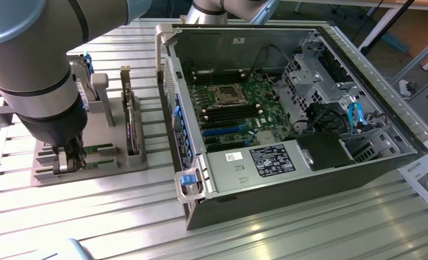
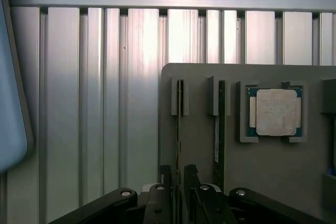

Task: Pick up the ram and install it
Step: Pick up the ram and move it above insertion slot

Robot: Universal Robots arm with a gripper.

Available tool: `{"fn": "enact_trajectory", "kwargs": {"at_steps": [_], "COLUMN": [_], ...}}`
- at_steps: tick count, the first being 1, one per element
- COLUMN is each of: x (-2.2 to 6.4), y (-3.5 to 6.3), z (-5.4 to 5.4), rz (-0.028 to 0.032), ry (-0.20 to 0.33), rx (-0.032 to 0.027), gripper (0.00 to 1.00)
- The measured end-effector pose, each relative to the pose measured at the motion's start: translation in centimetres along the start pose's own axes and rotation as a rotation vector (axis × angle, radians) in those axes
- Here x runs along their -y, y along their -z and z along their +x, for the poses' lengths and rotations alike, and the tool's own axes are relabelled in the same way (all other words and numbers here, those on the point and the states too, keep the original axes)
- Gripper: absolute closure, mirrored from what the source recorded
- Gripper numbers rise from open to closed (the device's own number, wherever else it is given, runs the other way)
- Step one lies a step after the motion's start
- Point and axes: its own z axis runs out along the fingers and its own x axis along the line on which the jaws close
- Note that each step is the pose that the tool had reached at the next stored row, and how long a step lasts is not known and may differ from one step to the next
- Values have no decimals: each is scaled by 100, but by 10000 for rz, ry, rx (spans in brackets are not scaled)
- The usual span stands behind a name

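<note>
The PSU labels (image 1: 272, 161) inside the open PC case (image 1: 272, 197) are too small to read. Case and grey holder (image 2: 262, 177) sit on a ribbed aluminium surface (image 1: 91, 216). The arm (image 1: 33, 81) points straight down over the holder. Its fingers (image 2: 165, 182) stand released, 1 each side of the ram (image 2: 178, 129), which is upright in its slot beside a 2nd stick (image 2: 218, 129) and a CPU (image 2: 274, 113).
</note>
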Motion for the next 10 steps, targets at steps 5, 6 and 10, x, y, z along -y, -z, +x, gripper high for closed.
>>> {"fn": "enact_trajectory", "kwargs": {"at_steps": [5,6,10], "x": [1,1,2], "y": [-5,-10,-45], "z": [0,0,1], "rz": [-1,0,-1], "ry": [-1,-1,0], "rx": [-1,-1,-1], "gripper": [76,76,76]}}
